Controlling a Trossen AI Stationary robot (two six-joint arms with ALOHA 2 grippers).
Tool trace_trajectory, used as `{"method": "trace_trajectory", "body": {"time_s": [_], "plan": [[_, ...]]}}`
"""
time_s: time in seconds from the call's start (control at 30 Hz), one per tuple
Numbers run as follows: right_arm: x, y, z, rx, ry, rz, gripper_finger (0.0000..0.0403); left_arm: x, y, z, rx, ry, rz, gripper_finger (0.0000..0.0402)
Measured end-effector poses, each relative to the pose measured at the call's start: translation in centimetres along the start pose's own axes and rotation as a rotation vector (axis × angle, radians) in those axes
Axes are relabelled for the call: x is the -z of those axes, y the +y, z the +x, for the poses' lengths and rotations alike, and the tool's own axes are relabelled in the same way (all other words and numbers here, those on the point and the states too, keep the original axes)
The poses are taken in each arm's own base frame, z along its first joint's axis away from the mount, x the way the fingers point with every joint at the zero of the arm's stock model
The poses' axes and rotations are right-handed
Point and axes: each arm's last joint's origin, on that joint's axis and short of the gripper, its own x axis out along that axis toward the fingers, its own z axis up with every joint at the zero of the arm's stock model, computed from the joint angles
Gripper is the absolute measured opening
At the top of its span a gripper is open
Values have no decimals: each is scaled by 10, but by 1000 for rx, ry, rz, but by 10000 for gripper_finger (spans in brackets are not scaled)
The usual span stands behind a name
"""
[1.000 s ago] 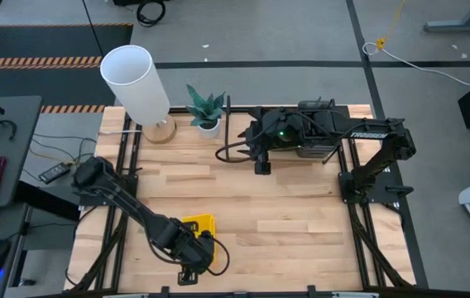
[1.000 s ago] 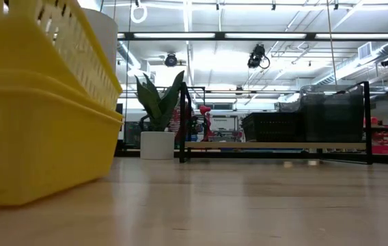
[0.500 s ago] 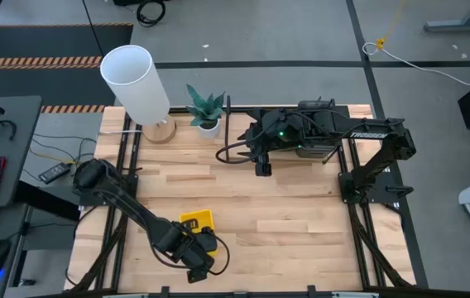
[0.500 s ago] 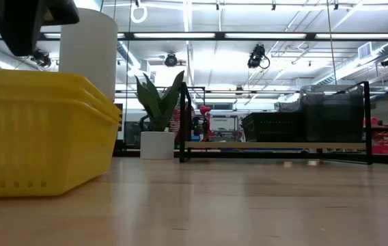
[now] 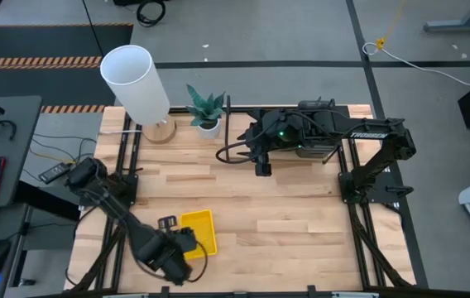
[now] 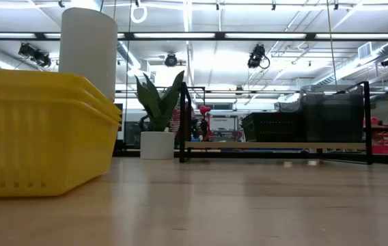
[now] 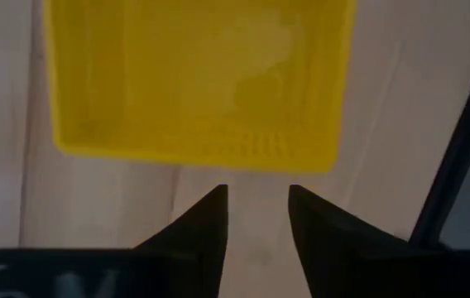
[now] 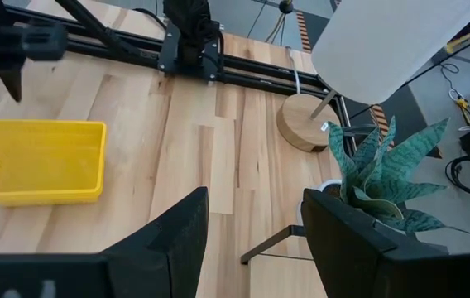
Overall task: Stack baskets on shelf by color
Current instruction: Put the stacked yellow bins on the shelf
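Observation:
A nested stack of yellow baskets [image 5: 199, 230] sits flat on its bottom on the wooden table near the front left; it also shows in the low view [image 6: 37, 130]. My left gripper [image 7: 256, 194] stands open just short of the stack's near rim, touching nothing; in the high view it [image 5: 181, 247] is left of the stack. My right gripper [image 8: 256, 205] hangs open above the shelf [image 5: 289, 153] at the far side. The shelf [image 6: 276, 145] carries black baskets [image 6: 269, 126] and dark grey baskets [image 6: 330, 113].
A white lamp [image 5: 136, 79] on a round wooden foot and a small potted plant [image 5: 206, 112] stand at the table's far left, beside the shelf's left post. Bare wood [image 5: 285, 215] lies between the yellow baskets and the shelf.
The top yellow basket, tipped up a second ago, has come down flat on the one below. My left gripper has let go of it and drawn back toward the table's left edge, out of the low view.

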Motion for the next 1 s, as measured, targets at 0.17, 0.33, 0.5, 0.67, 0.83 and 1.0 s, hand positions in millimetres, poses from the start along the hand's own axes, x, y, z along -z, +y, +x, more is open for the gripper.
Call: {"method": "trace_trajectory", "body": {"time_s": [0.17,0.33,0.5,0.67,0.83,1.0], "plan": [[0,0,0,0,-1,0,199,13,-4,-3,-34,1,-6,104],[-2,0,0,2,-19,3,199,18,-3,7,-80,-30,-20,74],[-3,1,0,-14,-27,13,199,22,4,38,-78,5,-1,47],[-4,7,-1,-36,-32,11,199,3,16,59,-26,-30,40,29],[-4,13,-2,-52,-29,3,199,-36,35,77,52,-153,119,17],[0,18,-3,-72,16,-13,199,-74,77,95,-32,-220,183,10]]}}
